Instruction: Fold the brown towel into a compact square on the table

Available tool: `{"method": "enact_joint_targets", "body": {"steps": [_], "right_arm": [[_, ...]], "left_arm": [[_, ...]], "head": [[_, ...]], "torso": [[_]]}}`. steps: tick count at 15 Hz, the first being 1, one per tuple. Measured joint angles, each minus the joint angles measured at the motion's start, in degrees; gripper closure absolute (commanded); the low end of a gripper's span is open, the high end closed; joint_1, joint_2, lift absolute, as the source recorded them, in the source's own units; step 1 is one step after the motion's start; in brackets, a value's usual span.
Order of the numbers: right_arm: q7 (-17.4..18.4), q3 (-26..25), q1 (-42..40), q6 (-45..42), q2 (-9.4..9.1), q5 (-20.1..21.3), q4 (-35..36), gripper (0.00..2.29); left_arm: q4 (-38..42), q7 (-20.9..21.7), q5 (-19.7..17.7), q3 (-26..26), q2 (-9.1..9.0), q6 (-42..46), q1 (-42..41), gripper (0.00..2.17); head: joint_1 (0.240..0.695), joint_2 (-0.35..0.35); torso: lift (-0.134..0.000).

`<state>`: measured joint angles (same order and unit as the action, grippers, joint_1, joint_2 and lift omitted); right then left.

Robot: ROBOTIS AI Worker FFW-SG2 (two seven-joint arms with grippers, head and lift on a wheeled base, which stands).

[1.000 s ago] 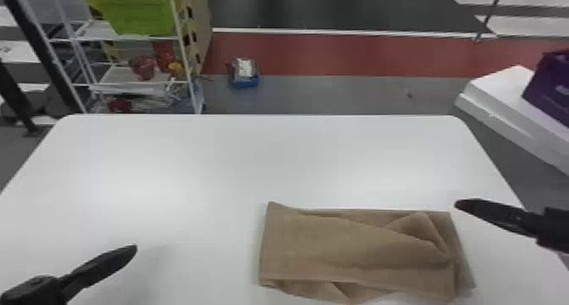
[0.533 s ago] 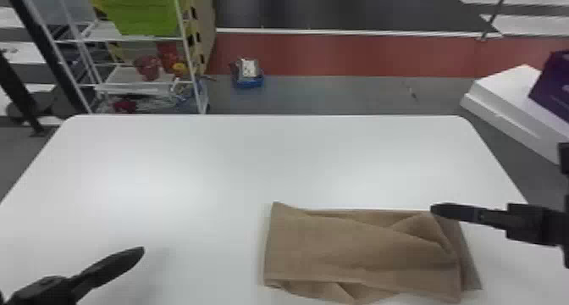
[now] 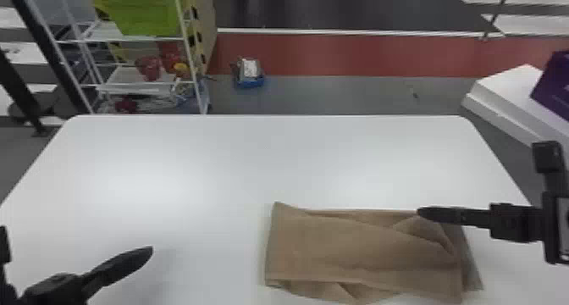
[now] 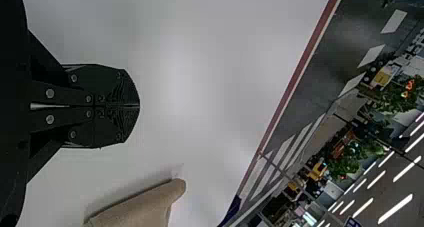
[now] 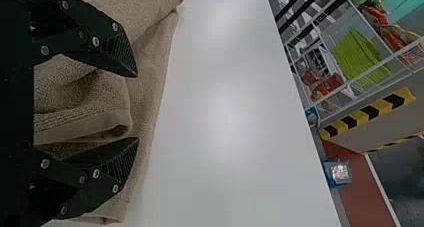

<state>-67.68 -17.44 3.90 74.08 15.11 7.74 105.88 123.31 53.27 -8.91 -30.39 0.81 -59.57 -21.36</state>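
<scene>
The brown towel (image 3: 360,249) lies folded into a rumpled rectangle at the table's near right, its right end creased and uneven. Over its far right corner is my right gripper (image 3: 419,212); in the right wrist view that gripper (image 5: 137,107) stands open, with a raised fold of towel (image 5: 90,107) between its fingers, not clamped. My left gripper (image 3: 150,251) is left of the towel above bare tabletop. In the left wrist view the left gripper (image 4: 139,106) has its fingers pressed together, holding nothing, and a towel corner (image 4: 145,204) lies off to one side.
The white table (image 3: 237,164) extends beyond the towel. Past its far edge stand a wire shelf with a green bin (image 3: 144,12) and a small blue container (image 3: 249,75) on the floor. White blocks (image 3: 504,96) and a purple box (image 3: 554,86) are at the right.
The right gripper has moved left, from beside the towel to over its far right corner. In the head view, the left gripper and the towel have shifted only slightly.
</scene>
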Motion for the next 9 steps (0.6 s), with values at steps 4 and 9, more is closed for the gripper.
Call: {"method": "enact_joint_targets", "body": {"steps": [4, 9], "right_arm": [[-0.7, -0.4, -1.1, -0.1, -0.02, 0.5, 0.2, 0.53], [-0.7, -0.7, -2.0, -0.7, -0.18, 1.3, -0.8, 0.53]], "left_arm": [[-0.2, 0.6, -3.2, 1.0, -0.09, -2.3, 0.8, 1.71], [2.3, 1.8, -10.0, 4.6, -0.8, -0.5, -0.3, 1.97]], "head": [[0.695, -0.034], [0.695, -0.116]], "torso": [[-0.124], [-0.124]]}}
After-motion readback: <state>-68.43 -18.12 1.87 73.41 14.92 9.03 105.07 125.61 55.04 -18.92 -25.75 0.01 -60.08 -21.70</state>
